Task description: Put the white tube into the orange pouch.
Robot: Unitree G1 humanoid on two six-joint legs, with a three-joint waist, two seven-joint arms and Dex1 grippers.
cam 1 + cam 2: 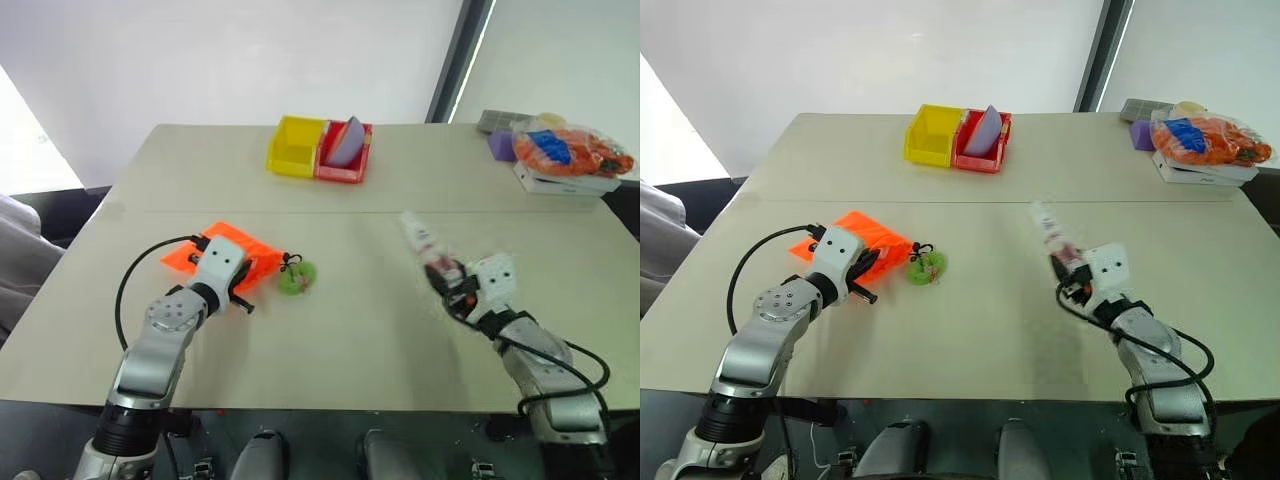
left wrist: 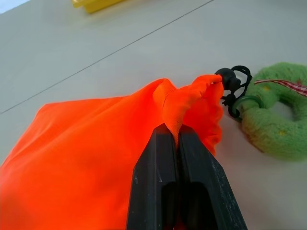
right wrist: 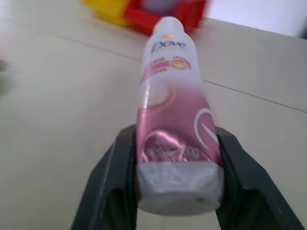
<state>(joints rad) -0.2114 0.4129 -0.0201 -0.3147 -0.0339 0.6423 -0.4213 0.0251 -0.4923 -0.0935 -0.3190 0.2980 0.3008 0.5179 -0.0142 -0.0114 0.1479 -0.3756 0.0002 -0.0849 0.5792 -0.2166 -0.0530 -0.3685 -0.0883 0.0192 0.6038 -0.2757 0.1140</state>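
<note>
White tube [image 3: 175,139] in R gripper [image 3: 177,158], mid-table.

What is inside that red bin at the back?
A pale lilac sheet-like thing leans upright inside the red bin. Whatever lies beneath it on the bin's floor is hidden by its walls.

A pale beige table [image 1: 340,330] carries everything. Near its far edge stand a yellow bin [image 1: 295,146] and a red bin [image 1: 346,152], touching. At the far right corner lies a clear bag of orange and blue items [image 1: 570,150] on a white box [image 1: 565,181]. Toward the left edge lies the orange pouch [image 1: 225,252], with its green plush ring [image 1: 297,278] just beside.
</note>
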